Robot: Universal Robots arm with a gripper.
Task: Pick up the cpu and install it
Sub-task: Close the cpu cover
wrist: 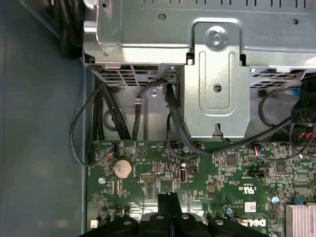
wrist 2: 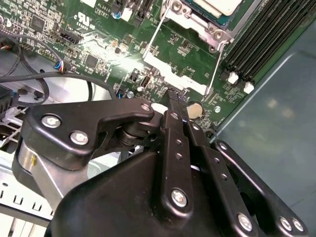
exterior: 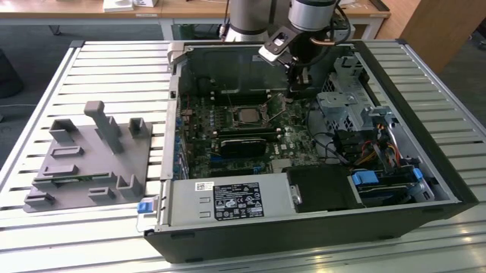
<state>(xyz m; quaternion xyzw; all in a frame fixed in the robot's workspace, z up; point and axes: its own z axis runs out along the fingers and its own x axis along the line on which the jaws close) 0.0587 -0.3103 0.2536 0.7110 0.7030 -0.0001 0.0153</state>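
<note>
The cpu [exterior: 247, 115], a small silvery square, lies flat in the motherboard socket [exterior: 230, 108] inside the open computer case; the second wrist view catches its pale top [wrist 2: 219, 4] with thin wire levers beside it. My gripper [exterior: 296, 91] hangs inside the case, to the exterior view's right of the socket and farther back, a little above the board. Its black fingers [wrist 2: 174, 123] are pressed together, shut with nothing between them. In the first wrist view the gripper [wrist: 168, 196] points at green board near a round coin cell [wrist: 122, 168].
A grey tray [exterior: 114, 165] with upright posts sits on the slatted table at the exterior view's left, a green memory stick [exterior: 72, 180] lying in it. Around my gripper stand a metal drive cage [exterior: 342, 108], loose black cables [wrist: 148, 113] and the case's back wall [exterior: 227, 68].
</note>
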